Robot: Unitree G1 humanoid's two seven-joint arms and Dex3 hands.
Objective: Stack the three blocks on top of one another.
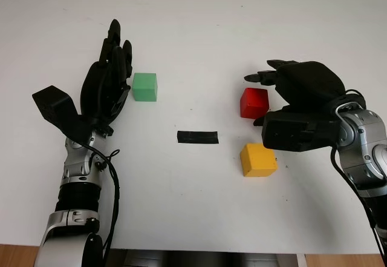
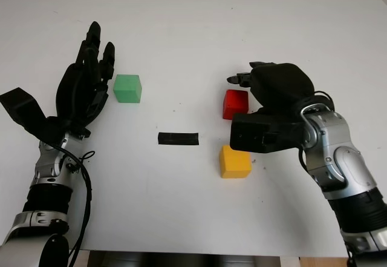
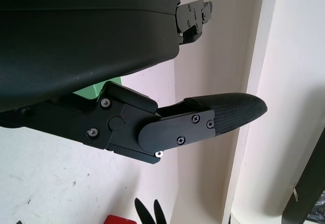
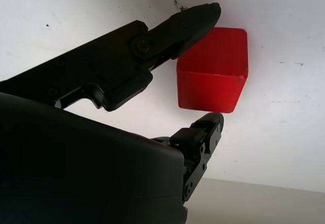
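White table point(image 1: 193, 31): matte top, a few small dark specks, three blocks and one strip of tape on it, none stacked.

Right hand point(image 1: 284, 88): over the right half of the table, black shell above the red block's right side, wrist over the yellow block's far right corner. In the right wrist view one finger point(image 4: 172, 28) lies along one side of the red block and another fingertip point(image 4: 208, 127) sits at the opposite lower edge; the fingers bracket the block. Whether they press it I cannot tell; the block sits flat on the table. Recorded as open, holding nothing.

Left hand point(image 1: 109, 82): over the left half of the table, open, holding nothing, fingers pointing away from the robot, just left of the green block. Not touching it as far as the head views show.

Green block point(image 1: 145, 87): pale green cube, clean matte faces, left of centre, square to the table edge, well apart from the other two.

Red block point(image 1: 254, 103): bright red cube, slightly rounded edges, right of centre, top face lighter than the sides.

Yellow block point(image 1: 259, 160): orange-yellow cube, nearer the robot than the red block, close to it with a gap between, turned slightly.

Black tape strip point(image 1: 198, 137): short flat rectangle on the table between the green block and the red and yellow blocks.
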